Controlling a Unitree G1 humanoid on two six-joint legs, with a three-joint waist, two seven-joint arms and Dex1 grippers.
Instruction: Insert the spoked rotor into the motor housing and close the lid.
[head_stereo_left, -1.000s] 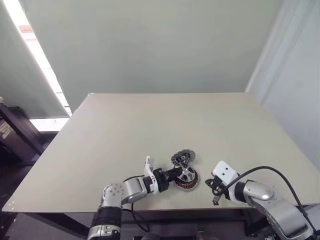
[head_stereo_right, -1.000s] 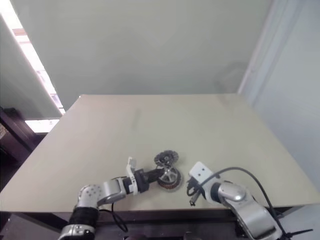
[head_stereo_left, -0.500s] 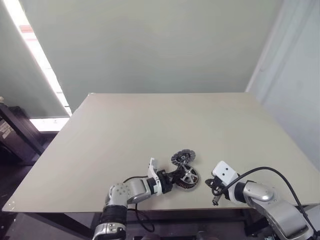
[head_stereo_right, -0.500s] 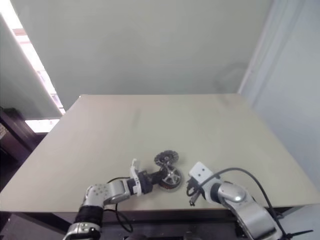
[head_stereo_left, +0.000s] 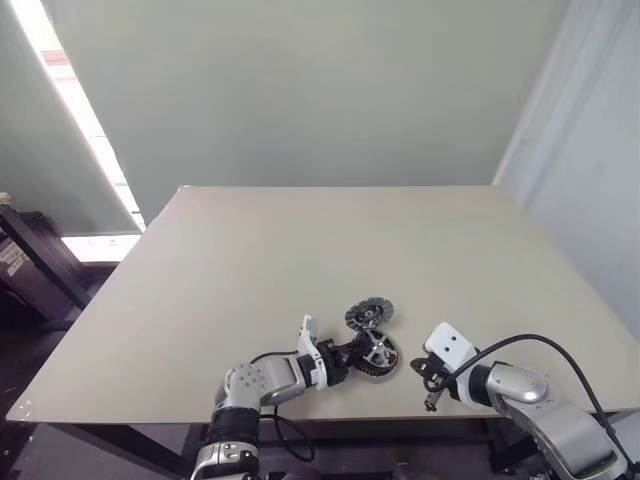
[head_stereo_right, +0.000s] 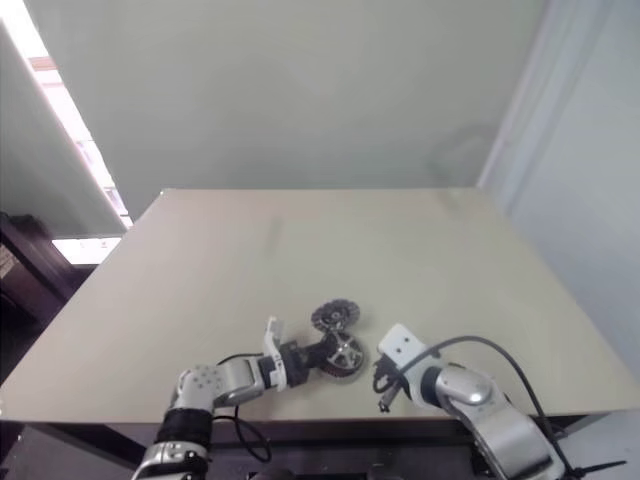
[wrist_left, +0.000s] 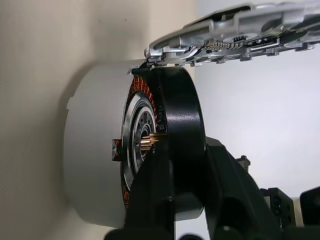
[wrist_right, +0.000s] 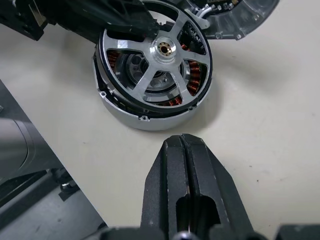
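Right wrist view looks down on the spoked rotor (wrist_right: 163, 49), which is tilted over the open motor housing (wrist_right: 150, 117), not yet seated in it: its silver spokes and brass-coloured hub lie over the ring of copper windings, and the housing rests flat on the beige table (wrist_right: 260, 125). The right gripper (wrist_right: 184, 142) is pressed fully together, holding nothing, with its tips just short of the housing's wall and apart from it. The lid (wrist_right: 235, 20) lies on the table right behind the housing, its notched rim at the housing's far edge; I cannot tell whether the two touch. The left gripper (head_stereo_left: 362, 352) reaches in from the robot's left, low over the table, with its black fingers (wrist_right: 112, 20) lying across the rotor's rim on that side. Left wrist view shows one finger against the dark ring of the rotor and the other over the hub side, the jaws narrowly parted around that part; whether they actually squeeze it I cannot tell. From the head camera, the housing, rotor and lid cluster near the table's front edge, between the two arms.
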